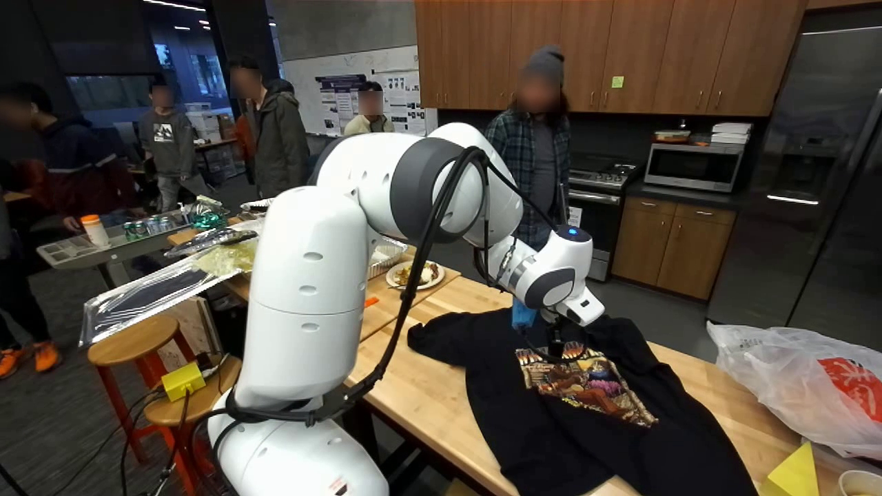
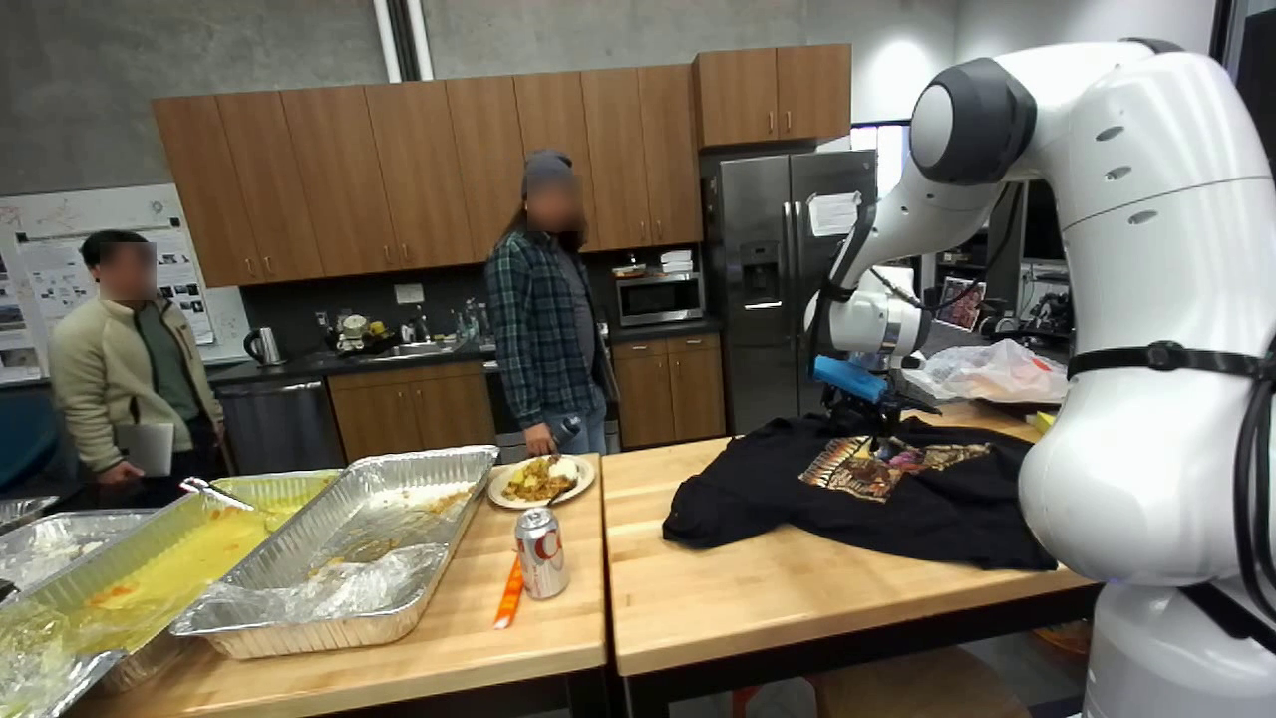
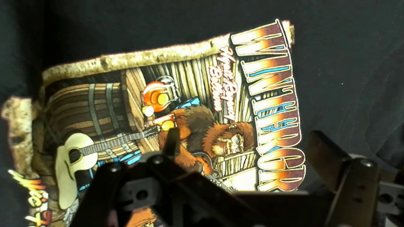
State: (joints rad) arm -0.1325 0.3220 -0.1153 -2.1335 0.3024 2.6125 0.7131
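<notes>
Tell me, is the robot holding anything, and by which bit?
Nothing is being held: the pincer is open, with its fingers apart over the black graphic T-shirt.

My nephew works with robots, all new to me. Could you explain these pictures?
You see a white robot arm. Two pictures are taken from outside it; the third looks down from its wrist, where the dark fingers show. A black shirt with a colourful print lies on the wooden table. The fingers stand apart at the print and hold nothing that I can see; whether they touch it, I can't tell. In an exterior view, the next table bears a plate of food, a can and foil trays.
</notes>
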